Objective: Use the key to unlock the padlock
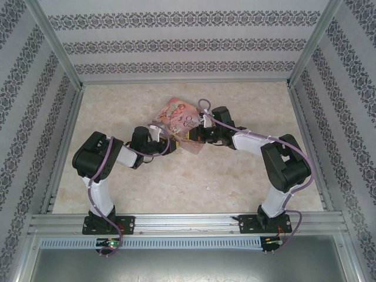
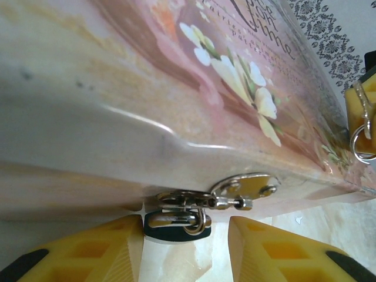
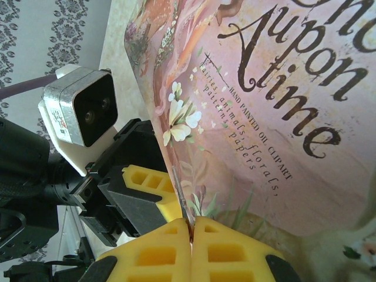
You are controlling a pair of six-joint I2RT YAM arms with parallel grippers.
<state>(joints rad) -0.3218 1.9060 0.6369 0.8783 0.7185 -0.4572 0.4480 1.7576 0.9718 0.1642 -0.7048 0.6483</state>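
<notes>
1. Top external view, nearest edge: aluminium rail (image 1: pixel 188 218) across the front, with both arm bases bolted along it.
2. Just beyond: table (image 1: pixel 176 188) in a pale beige marble pattern, matte, with aluminium frame posts (image 1: pixel 55 44) rising at the corners.
3. Mid-table: left gripper (image 1: pixel 167 144) reaching in from the left, jaws spread and pinching nothing. In the left wrist view, yellow fingers (image 2: pixel 82 252) either side of the padlock (image 2: pixel 175 231); one touching it or just beside it, the other apart.
4. Padlock hung from the silver hasp (image 2: pixel 249 187) on the edge of the pink tin (image 1: pixel 179 114), close above the tabletop. Long axis lying across the left wrist view, from one finger toward the other. Teal body seen end-on, shackle lying across its top. Keyhole side: cannot tell.
5. A little farther: right gripper (image 1: pixel 195 136) coming in from the right, jaws pressed together on the key (image 2: pixel 362 114). Key ring dangling below, beside the tin and apart from the padlock.
6. Tin turned corner-on to the arms.
7. Farthest: walls on three sides, papered white with bands of dark damask (image 1: pixel 182 41).
</notes>
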